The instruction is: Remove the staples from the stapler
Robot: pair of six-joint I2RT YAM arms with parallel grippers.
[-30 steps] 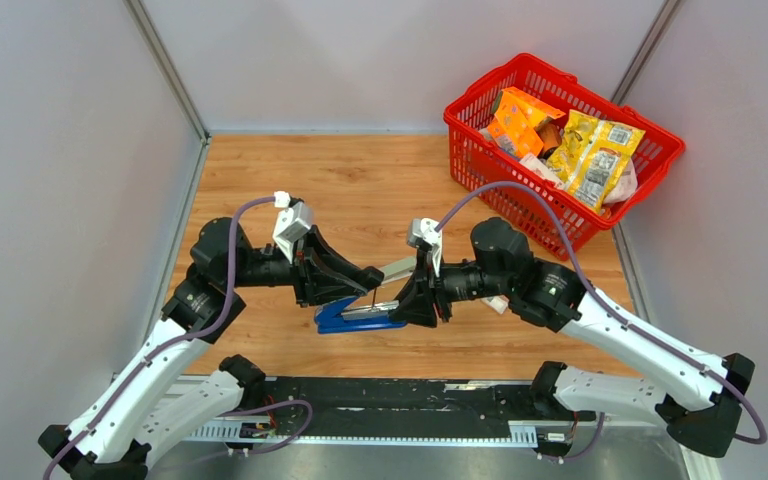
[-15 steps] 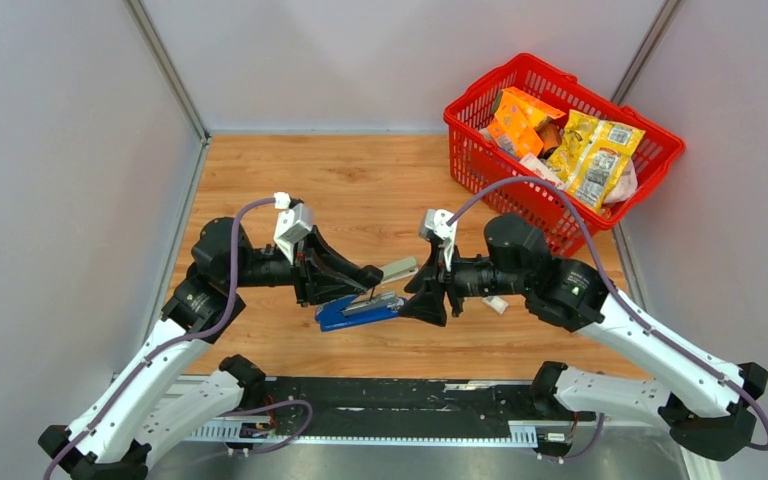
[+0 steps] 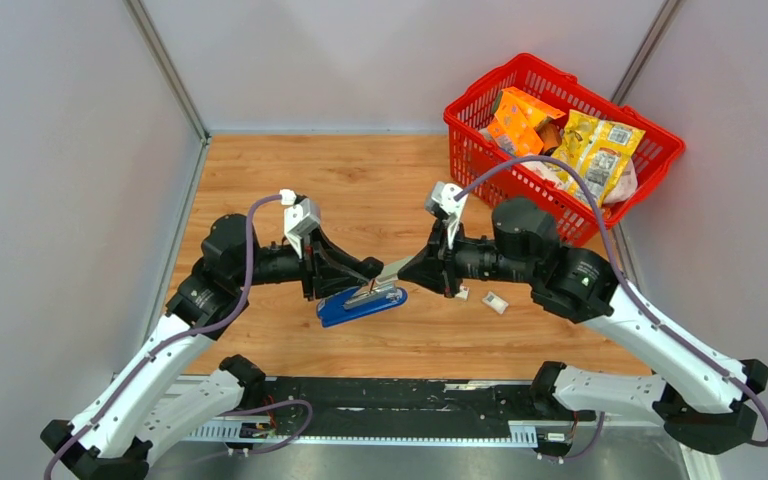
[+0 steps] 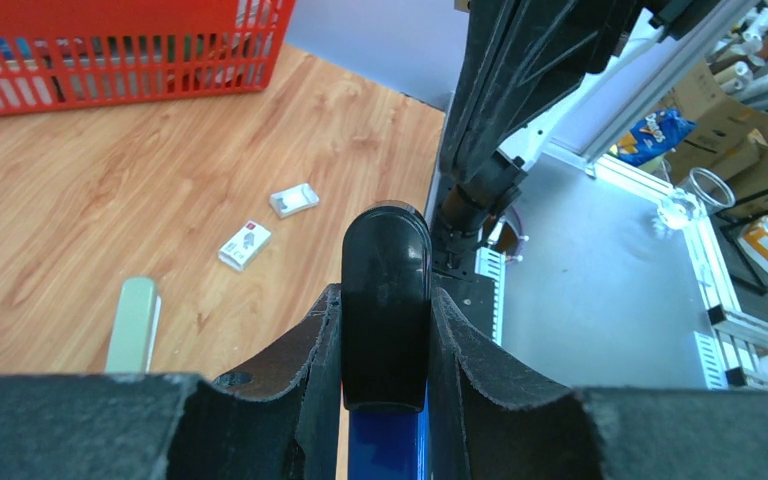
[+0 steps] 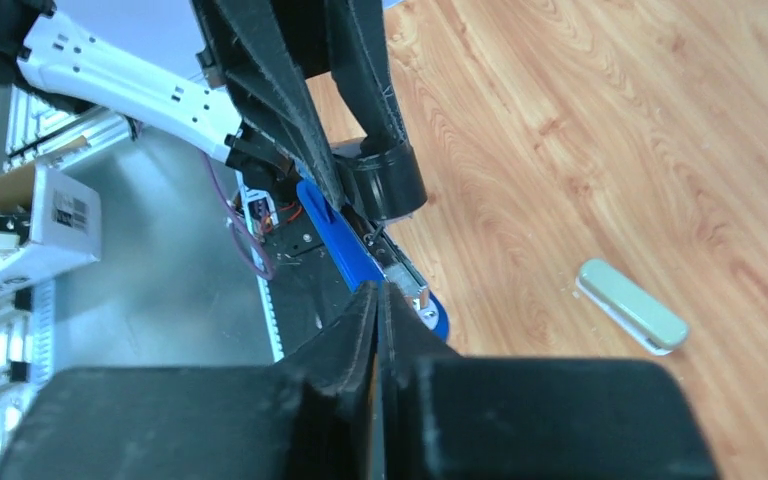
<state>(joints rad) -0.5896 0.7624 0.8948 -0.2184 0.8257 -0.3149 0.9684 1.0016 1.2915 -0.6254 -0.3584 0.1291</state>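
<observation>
The left claw [image 4: 385, 312] was clamped shut on the black front end of the stapler's top arm, and the blue base showed just below its fingers. The right claw [image 5: 377, 297] was closed to a thin slit. Its tips were just clear of the front end of the stapler's metal rail [image 5: 401, 278]. Whether anything was pinched between them could not be told. The staples were too small to be made out in any view. Just beside the right claw's tips a small pale green stapler was seen lying on the table. In the top view it angled away from the blue stapler toward that claw. Ahead of the left claw and behind the right one, two small white boxes [image 4: 245, 243] [image 4: 293, 200] lay near each other on the wooden tabletop [image 3: 360, 190]. Farthest off, well behind the right claw, a red basket [image 3: 490, 170] held bright packets.
</observation>
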